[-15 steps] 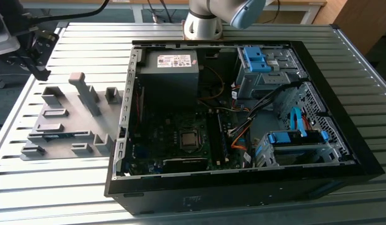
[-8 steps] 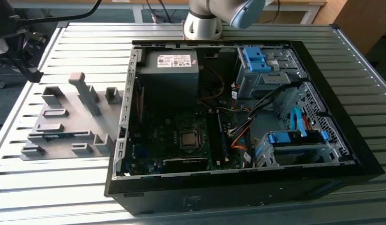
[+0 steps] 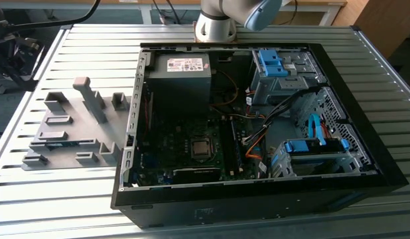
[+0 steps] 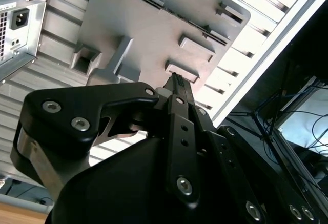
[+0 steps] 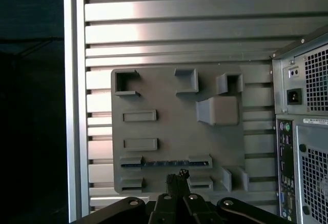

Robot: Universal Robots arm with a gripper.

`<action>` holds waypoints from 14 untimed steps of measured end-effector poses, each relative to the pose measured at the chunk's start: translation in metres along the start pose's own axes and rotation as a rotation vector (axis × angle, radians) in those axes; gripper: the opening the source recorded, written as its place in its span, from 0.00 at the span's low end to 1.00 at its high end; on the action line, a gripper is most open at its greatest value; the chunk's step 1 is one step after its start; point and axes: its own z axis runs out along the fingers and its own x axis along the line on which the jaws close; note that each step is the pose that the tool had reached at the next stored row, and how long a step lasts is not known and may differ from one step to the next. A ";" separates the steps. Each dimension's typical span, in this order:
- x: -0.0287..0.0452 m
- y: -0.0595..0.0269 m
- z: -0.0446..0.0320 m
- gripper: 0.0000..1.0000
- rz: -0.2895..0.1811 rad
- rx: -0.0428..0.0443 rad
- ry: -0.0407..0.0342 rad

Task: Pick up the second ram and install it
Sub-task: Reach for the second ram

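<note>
Second ram (image 5: pixel 166 163) sits on its long edge in a slot of the grey fixture plate (image 5: pixel 169 116), a thin blue-green strip held at each end by a low grey block. In the exterior view the same strip (image 3: pixel 64 144) runs along the near part of the plate (image 3: pixel 79 129), which lies flat on the slatted metal counter (image 3: pixel 59 199), just beside the open computer case (image 3: pixel 135 164) on the exterior view's left.

From where I stand the pincer (image 5: pixel 180 175) hangs well above the plate, its tips lined up close to the stick's middle in the first wrist view, yet clear of it. The two fingers are pressed together with nothing between them; the second wrist view shows the pincer (image 4: pixel 174 78) the same way, slim black tips meeting over the plate (image 4: pixel 148 34).

The arm (image 3: pixel 215 25) rises from its base on the counter behind the case. Inside the case lie the power supply (image 3: pixel 181 67), the bare processor (image 3: pixel 200 147) on the dark board, and bright blue drive clips (image 3: pixel 271 62) toward the exterior view's right.
</note>
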 end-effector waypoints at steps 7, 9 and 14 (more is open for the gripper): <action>0.0043 -0.0015 0.0005 0.11 0.000 0.0001 0.0012; 0.0045 -0.0015 0.0005 0.11 0.000 0.0000 0.0011; 0.0066 -0.0030 0.0006 0.11 0.000 0.0001 0.0012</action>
